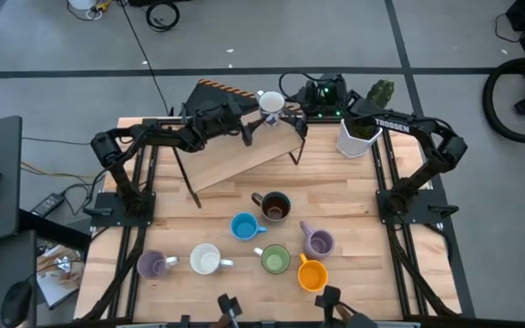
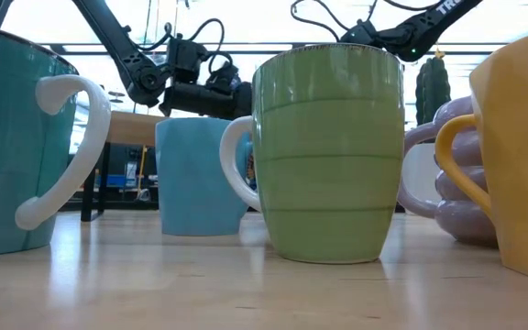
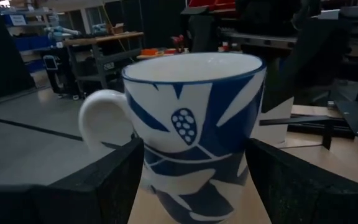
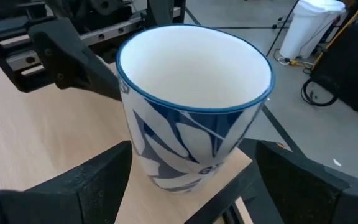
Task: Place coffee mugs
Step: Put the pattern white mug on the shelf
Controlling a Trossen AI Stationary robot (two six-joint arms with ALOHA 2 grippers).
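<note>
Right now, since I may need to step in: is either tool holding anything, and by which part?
Yes. The left tool holds, and the right tool flanks, the body of the blue-patterned mug on the raised board.

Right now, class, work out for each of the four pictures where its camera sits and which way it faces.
High: overhead, facing straight down on the table; left arm and right arm show.
Low: at tabletop height, facing level across at the green mug; arms overhead.
Left wrist: faces the patterned mug between the left fingers.
Right wrist: looks down into it, between the right fingers.
Shared: both wrist views show that mug.
</note>
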